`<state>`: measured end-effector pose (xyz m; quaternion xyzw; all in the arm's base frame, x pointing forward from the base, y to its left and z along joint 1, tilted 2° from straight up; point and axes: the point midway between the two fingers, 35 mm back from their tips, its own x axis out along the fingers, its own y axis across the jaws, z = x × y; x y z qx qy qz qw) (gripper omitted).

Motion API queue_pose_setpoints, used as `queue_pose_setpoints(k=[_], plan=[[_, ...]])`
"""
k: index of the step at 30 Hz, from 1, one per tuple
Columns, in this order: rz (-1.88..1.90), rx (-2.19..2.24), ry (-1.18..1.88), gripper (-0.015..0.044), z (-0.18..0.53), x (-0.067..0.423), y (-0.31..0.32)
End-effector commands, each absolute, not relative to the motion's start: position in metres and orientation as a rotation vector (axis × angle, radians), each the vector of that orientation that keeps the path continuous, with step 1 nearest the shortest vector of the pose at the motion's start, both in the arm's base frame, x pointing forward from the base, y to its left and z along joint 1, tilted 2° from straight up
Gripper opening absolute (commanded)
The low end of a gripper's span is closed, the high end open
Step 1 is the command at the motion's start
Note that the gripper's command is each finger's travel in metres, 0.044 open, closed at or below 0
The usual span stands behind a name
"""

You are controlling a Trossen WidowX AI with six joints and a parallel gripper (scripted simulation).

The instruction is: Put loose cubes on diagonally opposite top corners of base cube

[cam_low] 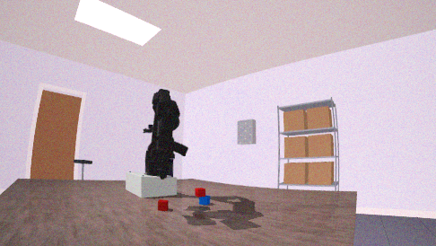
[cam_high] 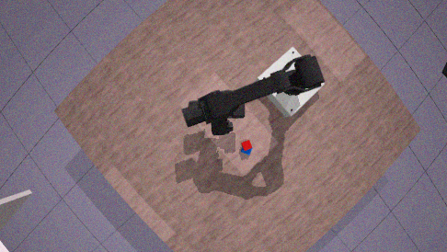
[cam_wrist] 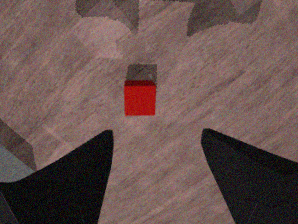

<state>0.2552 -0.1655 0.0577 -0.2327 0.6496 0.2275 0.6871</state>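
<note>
The blue base cube (cam_high: pixel 246 152) (cam_low: pixel 204 201) stands on the table. One red cube (cam_high: pixel 246 144) (cam_low: pixel 200 192) rests on top of it, shifted towards one corner, and looks level. The other red cube (cam_low: pixel 162 206) (cam_wrist: pixel 140 100) lies alone on the table; in the top view the arm hides it. My gripper (cam_wrist: pixel 158 136) is open and empty. It hangs above the table near the lone red cube, which shows just beyond the fingertips and left of their middle in the wrist view. The exact contact between the stacked cubes is too small to judge.
The arm's white base block (cam_high: pixel 287 103) (cam_low: pixel 157 186) stands on the wooden table (cam_high: pixel 138 92) (cam_low: pixel 81 215). The arm reaches out from it beside the stack in the top view. Its shadows fall around the cubes. Shelving (cam_low: pixel 308 157) stands behind the table.
</note>
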Motion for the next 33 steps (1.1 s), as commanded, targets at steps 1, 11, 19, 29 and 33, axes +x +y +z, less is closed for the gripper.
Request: queue_pose_setpoints(k=[1, 11, 19, 29, 33], plan=[[0.531, -0.511, 1.472, 0.0265, 0.02, 0.252, -0.163], [0.531, -0.511, 1.472, 0.0265, -0.009, 0.251, -0.162], [0.531, -0.511, 1.472, 0.0265, -0.015, 0.252, -0.162], [0.531, -0.51, 1.472, 0.0265, -0.032, 0.252, -0.161], [0.531, -0.51, 1.472, 0.0265, -0.038, 0.252, -0.161]])
